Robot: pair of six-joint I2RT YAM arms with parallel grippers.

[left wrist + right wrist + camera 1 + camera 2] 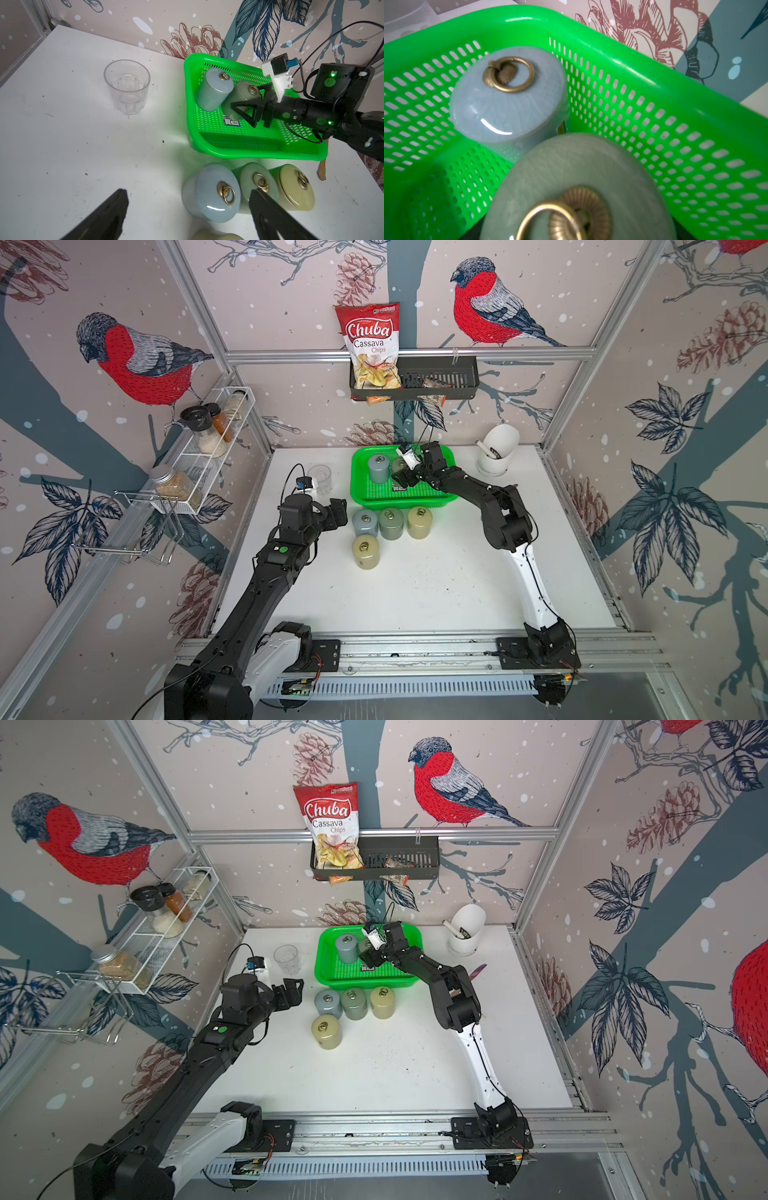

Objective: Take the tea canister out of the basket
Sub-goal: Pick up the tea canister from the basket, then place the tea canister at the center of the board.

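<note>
The white worktop (436, 593) carries the green basket (399, 504) at far centre. Inside the basket, the grey-green tea canister (571, 166) stands just beside a blue-grey canister (379, 468) and is clamped by the right tool (247, 96). The left tool (337, 513) is wide open and empty, left of four canisters (390, 524) standing near the basket.

The basket (399, 502) is bright green, mesh-patterned; inside, a blue-grey canister (379, 470) and, at its three o'clock, a sage-green canister (241, 94) (both crackle-glazed, brass-ringed).
</note>
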